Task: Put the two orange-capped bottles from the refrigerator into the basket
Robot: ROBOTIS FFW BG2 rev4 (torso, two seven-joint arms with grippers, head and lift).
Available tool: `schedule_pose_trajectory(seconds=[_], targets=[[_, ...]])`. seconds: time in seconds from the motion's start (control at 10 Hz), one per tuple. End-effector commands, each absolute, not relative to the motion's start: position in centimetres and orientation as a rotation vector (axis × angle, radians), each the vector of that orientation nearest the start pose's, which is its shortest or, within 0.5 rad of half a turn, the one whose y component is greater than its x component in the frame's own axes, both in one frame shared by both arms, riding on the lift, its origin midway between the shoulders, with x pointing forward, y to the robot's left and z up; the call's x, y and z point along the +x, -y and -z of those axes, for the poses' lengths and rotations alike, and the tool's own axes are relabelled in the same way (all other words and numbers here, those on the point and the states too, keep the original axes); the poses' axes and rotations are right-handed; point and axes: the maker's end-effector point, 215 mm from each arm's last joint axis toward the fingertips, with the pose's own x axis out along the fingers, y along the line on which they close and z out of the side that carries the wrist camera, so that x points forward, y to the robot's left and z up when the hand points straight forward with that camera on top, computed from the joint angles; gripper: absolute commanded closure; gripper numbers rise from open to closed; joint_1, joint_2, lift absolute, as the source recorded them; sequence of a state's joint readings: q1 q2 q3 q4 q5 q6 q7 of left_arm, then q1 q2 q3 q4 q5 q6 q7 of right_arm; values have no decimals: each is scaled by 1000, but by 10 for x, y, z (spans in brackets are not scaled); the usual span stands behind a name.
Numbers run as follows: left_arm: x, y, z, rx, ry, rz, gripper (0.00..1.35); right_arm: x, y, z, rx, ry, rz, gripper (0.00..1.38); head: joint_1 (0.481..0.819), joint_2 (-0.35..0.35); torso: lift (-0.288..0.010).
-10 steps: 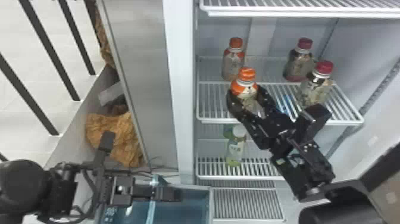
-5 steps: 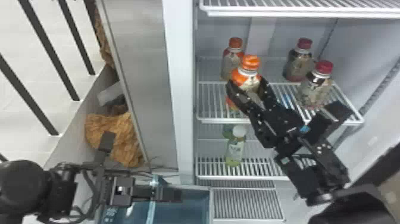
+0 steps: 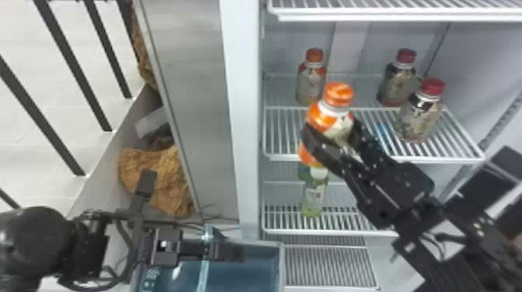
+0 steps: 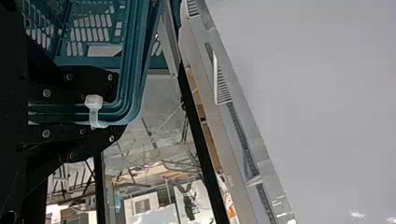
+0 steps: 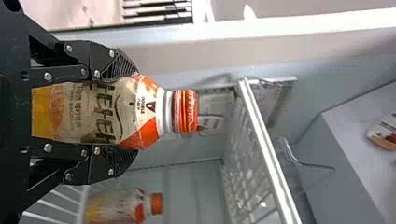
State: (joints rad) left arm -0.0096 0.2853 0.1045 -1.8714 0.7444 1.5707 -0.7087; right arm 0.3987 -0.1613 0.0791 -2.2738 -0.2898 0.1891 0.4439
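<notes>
R gripper [image 3: 332, 130] is closed on the held orange-capped bottle [image 3: 330, 112], a finger on either side of the body, cap sticking up past them. Rel. to the basket [image 3: 280, 268], that bottle is up & to the right, out by the shelf [image 3: 279, 157] edge. So the carry prob. goes left & down, w/ the right arm doing it: it has the bottle, & the left arm is at the basket.

Long axis: near upright but tilted, cap toward the robot's right, base toward the basket side. Base-first drop looks OK, tho it'd want straightening a bit en route. Fingers run across the bottle, not along it, so the wrist prob. has to come over the basket rim & lower w/o the knuckles catching.

L gripper [image 4: 116, 107] is clamped on the basket's rim, by a white tie [image 4: 94, 111]; prob. there to steady it. Risk: R gripper or bottle base bumping L gripper on the way in, so aim for the open part beside it.

Other orange-capped bottle [image 3: 310, 83] stands upright on the shelf, above & right of the basket, deeper in than the held one. That's the 2nd trip; neither's in the basket yet, so approx. under halfway.
</notes>
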Motion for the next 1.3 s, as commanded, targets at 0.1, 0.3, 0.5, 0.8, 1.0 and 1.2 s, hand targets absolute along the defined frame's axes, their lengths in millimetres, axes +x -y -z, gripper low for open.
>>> schedule_pose_trajectory(seconds=[0.1,0.3,0.5,0.8,1.0,1.2], targets=[[353,-98,401,-718,-1090,980,1207,411,97,259,118,-26,-718,805,695,13,-40],[354,-99,400,-721,-1085,977,1207,397,96,289,115,-106,-770,805,695,10,-40],[355,-102,402,-721,-1084,966,1207,387,81,311,115,-188,-852,805,695,12,-40],[358,-112,405,-744,-1072,928,1207,379,51,352,125,-358,-1024,805,695,60,-40],[359,-110,404,-739,-1073,932,1207,380,53,367,113,-420,-1052,805,695,96,-40],[360,-111,405,-741,-1072,925,1207,371,49,388,138,-522,-1103,805,695,92,-40]])
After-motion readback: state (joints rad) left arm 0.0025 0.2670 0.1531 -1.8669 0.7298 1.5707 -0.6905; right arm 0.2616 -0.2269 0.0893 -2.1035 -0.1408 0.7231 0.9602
